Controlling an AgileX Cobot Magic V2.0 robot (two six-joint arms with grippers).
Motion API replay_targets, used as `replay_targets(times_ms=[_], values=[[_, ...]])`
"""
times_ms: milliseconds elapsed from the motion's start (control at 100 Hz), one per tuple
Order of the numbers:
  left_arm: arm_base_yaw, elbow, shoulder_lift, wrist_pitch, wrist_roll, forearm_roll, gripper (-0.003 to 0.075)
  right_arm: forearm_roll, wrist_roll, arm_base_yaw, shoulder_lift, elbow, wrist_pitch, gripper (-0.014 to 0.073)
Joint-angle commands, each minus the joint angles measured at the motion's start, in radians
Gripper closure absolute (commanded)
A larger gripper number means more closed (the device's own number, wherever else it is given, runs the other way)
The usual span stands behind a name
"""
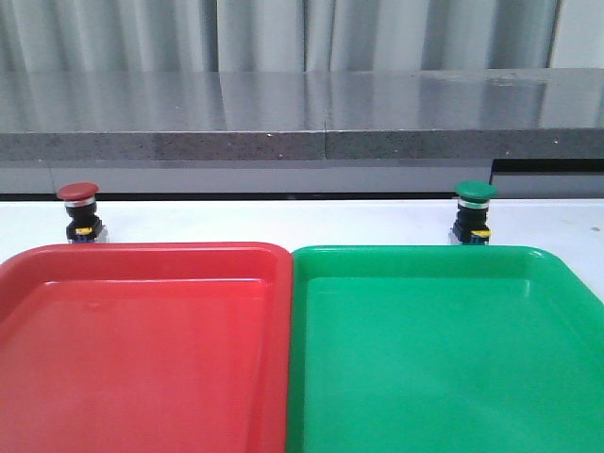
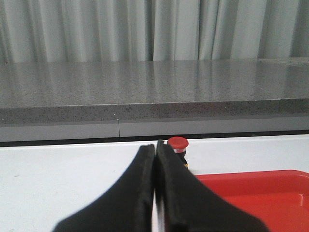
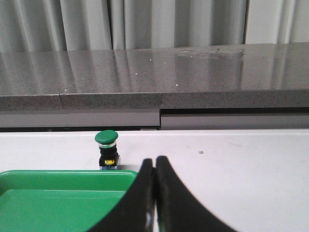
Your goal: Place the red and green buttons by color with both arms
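Observation:
The red button [image 1: 78, 211] stands upright on the white table behind the red tray [image 1: 142, 340]. The green button [image 1: 473, 211] stands upright behind the green tray [image 1: 444, 349]. Neither arm shows in the front view. In the left wrist view my left gripper [image 2: 155, 147] is shut and empty, short of the red button [image 2: 177, 144], which is partly hidden behind one finger. In the right wrist view my right gripper [image 3: 154, 162] is shut and empty, short of and beside the green button [image 3: 107, 149]. Both trays hold nothing.
The two trays lie side by side, touching, across the near part of the white table [image 1: 283, 222]. A grey stone ledge [image 1: 302, 113] runs along the table's far edge, with a grey curtain behind it.

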Motion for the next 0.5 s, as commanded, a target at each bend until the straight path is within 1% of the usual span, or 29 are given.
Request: replay_targets(times_ms=[0, 370, 490], values=[[-0.007, 0.043, -0.029, -0.081, -0.011, -0.008, 0.0739, -0.011, -0.006, -0.007, -0.023, -0.014, -0.075, 0.0662], [-0.007, 0.039, -0.029, -0.081, -0.011, -0.008, 0.0739, -0.011, -0.006, -0.007, -0.023, -0.014, -0.075, 0.0662], [-0.007, 0.015, -0.029, -0.081, -0.011, -0.023, 0.0739, -0.011, -0.006, -0.007, -0.023, -0.014, -0.076, 0.0662]])
